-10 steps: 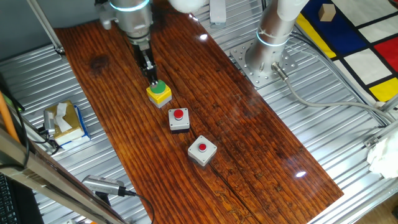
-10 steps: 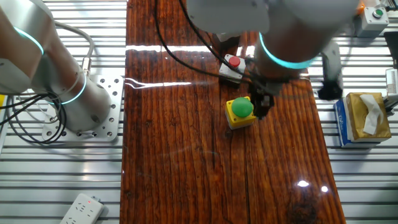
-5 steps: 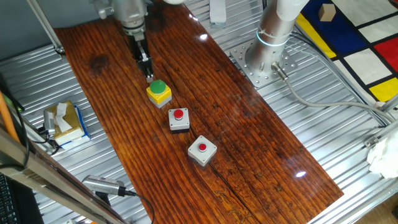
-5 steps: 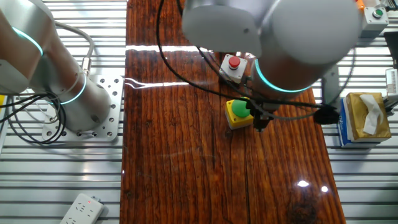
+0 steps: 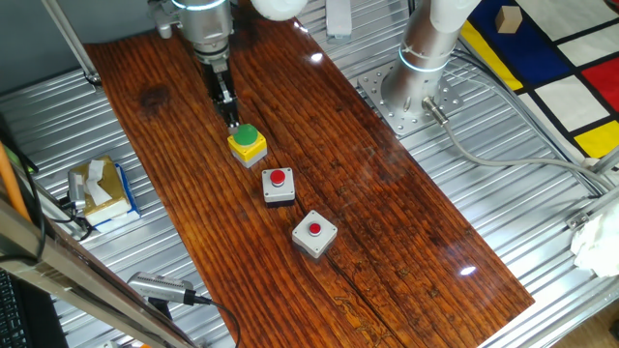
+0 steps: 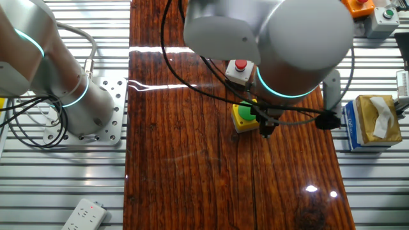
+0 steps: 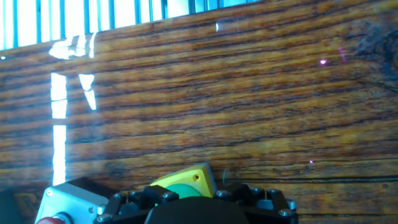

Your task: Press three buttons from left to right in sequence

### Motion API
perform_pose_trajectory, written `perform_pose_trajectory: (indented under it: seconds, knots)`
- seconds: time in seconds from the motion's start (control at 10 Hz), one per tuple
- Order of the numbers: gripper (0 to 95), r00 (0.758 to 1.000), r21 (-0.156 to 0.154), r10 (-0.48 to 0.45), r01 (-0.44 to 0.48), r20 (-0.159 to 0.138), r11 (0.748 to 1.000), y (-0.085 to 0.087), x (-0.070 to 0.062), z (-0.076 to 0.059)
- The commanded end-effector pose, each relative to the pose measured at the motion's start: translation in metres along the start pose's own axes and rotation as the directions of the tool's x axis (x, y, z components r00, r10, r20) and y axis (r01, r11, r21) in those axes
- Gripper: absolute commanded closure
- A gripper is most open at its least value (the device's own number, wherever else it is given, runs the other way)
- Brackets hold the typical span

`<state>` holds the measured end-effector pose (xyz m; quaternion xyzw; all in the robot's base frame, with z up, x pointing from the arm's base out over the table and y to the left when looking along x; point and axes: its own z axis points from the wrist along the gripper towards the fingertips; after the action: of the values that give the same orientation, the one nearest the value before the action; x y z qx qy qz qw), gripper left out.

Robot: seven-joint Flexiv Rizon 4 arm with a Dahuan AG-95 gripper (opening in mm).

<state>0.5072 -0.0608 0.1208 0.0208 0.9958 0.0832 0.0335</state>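
Three button boxes stand in a diagonal row on the wooden table (image 5: 387, 203). The yellow box with the green cap (image 5: 248, 143) is furthest back. The white-and-black box with the red cap (image 5: 279, 184) is in the middle. The light grey box with the red cap (image 5: 314, 233) is nearest. My gripper (image 5: 230, 118) points down, its tip just behind and a little above the green cap, apart from it. In the other fixed view the tip (image 6: 267, 131) hangs beside the yellow box (image 6: 241, 119), and the arm hides the grey box. The hand view shows the yellow box (image 7: 189, 180) just ahead.
A tissue box (image 5: 99, 188) lies on the metal surface left of the table. The robot base (image 5: 421, 68) stands at the back right. A power strip (image 6: 83, 216) lies off the table. Two more button boxes (image 6: 383, 14) sit beyond the table edge.
One second ago the fingertips were above the green cap. They have come down a little and moved slightly back; since half a second ago they have hardly moved.
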Motion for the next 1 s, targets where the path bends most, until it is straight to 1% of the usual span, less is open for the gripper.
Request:
perform_pose_trajectory:
  seconds: [0.1,0.3,0.5,0.9,1.0]
  knots:
    - [19.0,1.0,-0.014,-0.002,0.002,-0.001,1.0,-0.001,0.0,-0.001]
    - [19.0,1.0,-0.023,-0.011,0.011,0.002,1.0,-0.003,0.0,0.0]
    - [19.0,0.999,-0.045,-0.037,0.037,-0.002,0.998,-0.007,0.0,0.0]
    - [19.0,1.0,-0.029,-0.029,0.03,0.005,0.999,-0.008,0.002,0.007]
    - [19.0,1.0,-0.01,-0.026,0.026,0.004,1.0,-0.008,0.003,0.009]
